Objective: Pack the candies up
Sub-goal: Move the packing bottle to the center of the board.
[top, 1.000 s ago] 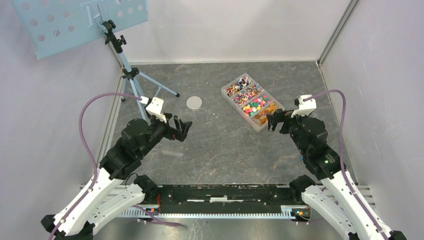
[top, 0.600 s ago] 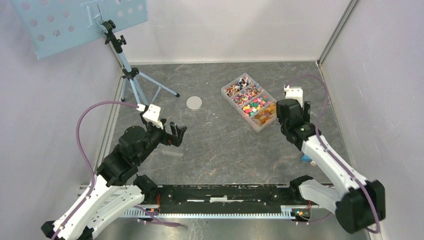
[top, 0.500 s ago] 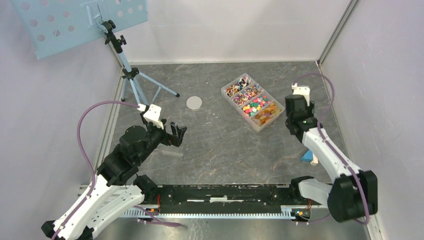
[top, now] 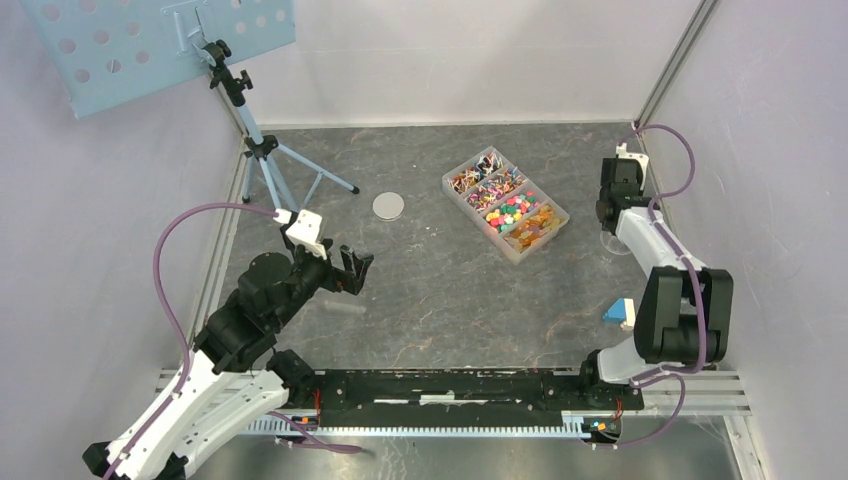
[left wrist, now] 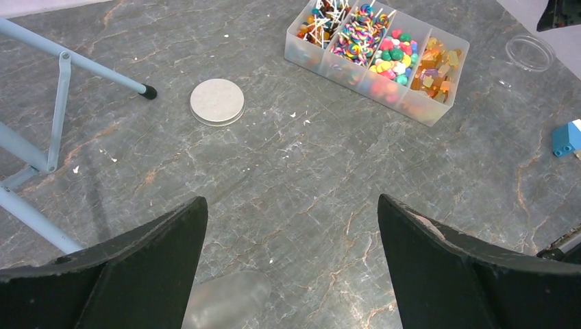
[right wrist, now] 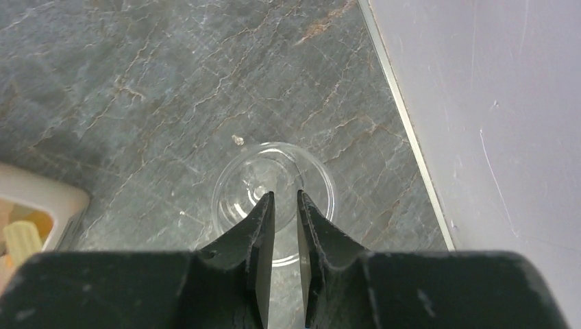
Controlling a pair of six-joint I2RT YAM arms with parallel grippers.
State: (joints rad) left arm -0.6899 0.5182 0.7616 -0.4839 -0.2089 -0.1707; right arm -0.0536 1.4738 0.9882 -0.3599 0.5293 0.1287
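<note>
Your right pincer (right wrist: 282,196) points down at the worktop (top: 450,300). Its fingers (right wrist: 264,205) are drawn narrow, with only a thin slit between them. Their tips sit over the middle of a clear dish (right wrist: 274,195) that stands upright just beside the right wall. You cannot tell from the wrist view whether the tips touch the dish or pinch anything. A corner of the tray (right wrist: 41,199) shows at the left edge of that view, near the dish but apart from it.

Your left pincer (left wrist: 291,205) stands wide with nothing between its fingers. It hangs above bare worktop on the left side and faces the tray from well away. A blurred clear tube (left wrist: 226,301) lies on the worktop just under it.

The candies (left wrist: 380,51) all lie in the tray (left wrist: 418,110), a translucent box of four compartments set diagonally right of centre. The farthest compartment holds wrapped pieces on sticks and the next holds striped multicoloured ones. After those come pink, green and red rounds, and the nearest compartment holds orange-amber pieces.

A grey disc (left wrist: 217,101) lies flat to the left of the tray, well apart from it and near a foot of the tripod (top: 262,150). A blue block (left wrist: 567,137) rests near the right edge, closer to you than the dish.
</note>
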